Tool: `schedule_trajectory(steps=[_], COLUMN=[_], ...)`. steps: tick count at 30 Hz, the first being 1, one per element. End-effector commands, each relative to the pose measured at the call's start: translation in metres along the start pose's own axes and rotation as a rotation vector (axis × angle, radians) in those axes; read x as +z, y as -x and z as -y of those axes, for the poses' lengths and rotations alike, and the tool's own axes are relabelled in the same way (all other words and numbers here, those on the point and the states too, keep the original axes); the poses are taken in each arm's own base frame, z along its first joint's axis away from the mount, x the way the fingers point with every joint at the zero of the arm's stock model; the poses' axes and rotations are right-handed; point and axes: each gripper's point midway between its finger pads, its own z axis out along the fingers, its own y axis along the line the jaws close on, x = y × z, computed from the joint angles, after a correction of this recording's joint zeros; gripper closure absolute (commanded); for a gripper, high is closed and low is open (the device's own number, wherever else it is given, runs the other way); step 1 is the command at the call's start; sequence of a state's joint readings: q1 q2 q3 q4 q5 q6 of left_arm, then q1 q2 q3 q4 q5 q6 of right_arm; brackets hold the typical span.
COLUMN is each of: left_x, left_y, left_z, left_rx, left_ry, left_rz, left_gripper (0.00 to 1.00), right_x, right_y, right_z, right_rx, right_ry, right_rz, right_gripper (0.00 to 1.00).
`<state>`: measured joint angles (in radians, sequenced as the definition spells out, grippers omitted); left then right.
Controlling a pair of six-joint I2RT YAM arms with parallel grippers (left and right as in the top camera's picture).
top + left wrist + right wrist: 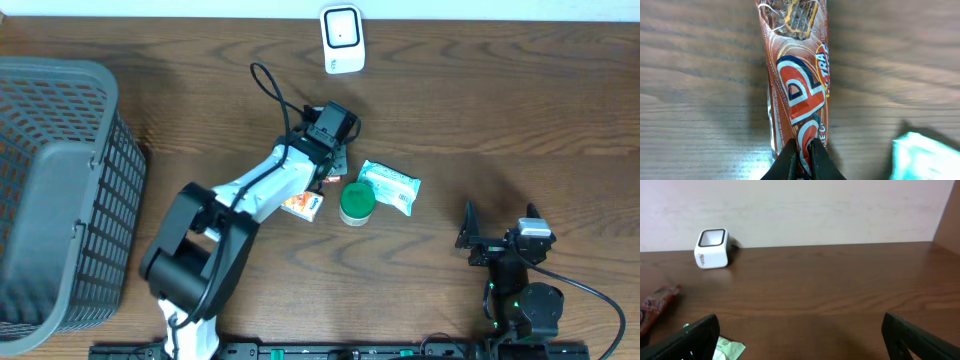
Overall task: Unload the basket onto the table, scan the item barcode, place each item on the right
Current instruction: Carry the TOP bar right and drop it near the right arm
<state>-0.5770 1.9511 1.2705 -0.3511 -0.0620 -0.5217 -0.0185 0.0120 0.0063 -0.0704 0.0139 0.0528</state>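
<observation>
The left claw is pressed together on the near end of the snack bar, pinching the red and orange wrapper between its black fingertips while the bar's length is held up off the desk, running away toward 12 o'clock in the left wrist view. From overhead, the bar sits near the middle of the desk, mostly covered by the left arm, with only a small red part showing. Just at its 3 o'clock stands a green-lidded tub, and at the tub's 2 o'clock, close against it, lies a pale teal packet. The white scanner stands at the desk's 12 o'clock edge, well apart from the bar. A grey mesh basket fills the 9 o'clock side. The right claw sits at about 4 o'clock, fingers spread wide and holding nothing.
</observation>
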Motion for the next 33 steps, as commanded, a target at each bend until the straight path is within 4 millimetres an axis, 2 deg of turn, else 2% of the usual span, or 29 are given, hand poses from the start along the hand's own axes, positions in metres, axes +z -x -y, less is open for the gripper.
schedule_trajectory(steps=[1,4,7,12,18,25,26,27,28,31,33], left_x=[-0.045,-0.066,-0.077,-0.085,-0.096,-0.104,-0.103,-0.103,-0.101,-0.100,-0.102], left_y=[0.029,0.037,0.031,0.001,-0.036,-0.072,-0.077,-0.081,-0.084,-0.088,-0.088], left_z=[0.013,0.019,0.037,0.076,0.117,0.147,0.149,0.150,0.152,0.153,0.153], left_rx=[0.005,0.003,0.017,0.076,0.180,0.269,0.277,0.288,0.299,0.309,0.315], left_ry=[-0.070,-0.108,-0.197,-0.346,-0.403,-0.441,-0.441,-0.441,-0.441,-0.441,-0.442], left_rz=[0.104,0.138,0.111,0.012,-0.027,-0.064,-0.071,-0.077,-0.081,-0.087,-0.085], left_gripper=[0.93,0.93,0.93,0.93,0.93,0.92,0.83,0.61,0.46,0.28,0.26], right_x=[0.000,0.000,0.000,0.000,0.000,0.000,0.000,0.000,0.000,0.000,0.000], right_y=[0.000,0.000,0.000,0.000,0.000,0.000,0.000,0.000,0.000,0.000,0.000], right_z=[0.000,0.000,0.000,0.000,0.000,0.000,0.000,0.000,0.000,0.000,0.000], right_rx=[0.014,0.013,0.013,0.014,0.013,0.013,0.014,0.013,0.014,0.014,0.014], right_ry=[0.002,0.001,0.002,0.002,0.002,0.002,0.002,0.002,0.002,0.001,0.002], right_rz=[0.000,0.000,0.000,0.000,0.000,0.000,0.000,0.000,0.000,0.000,0.000], right_gripper=[0.01,0.01,0.01,0.01,0.01,0.01,0.01,0.01,0.01,0.01,0.01])
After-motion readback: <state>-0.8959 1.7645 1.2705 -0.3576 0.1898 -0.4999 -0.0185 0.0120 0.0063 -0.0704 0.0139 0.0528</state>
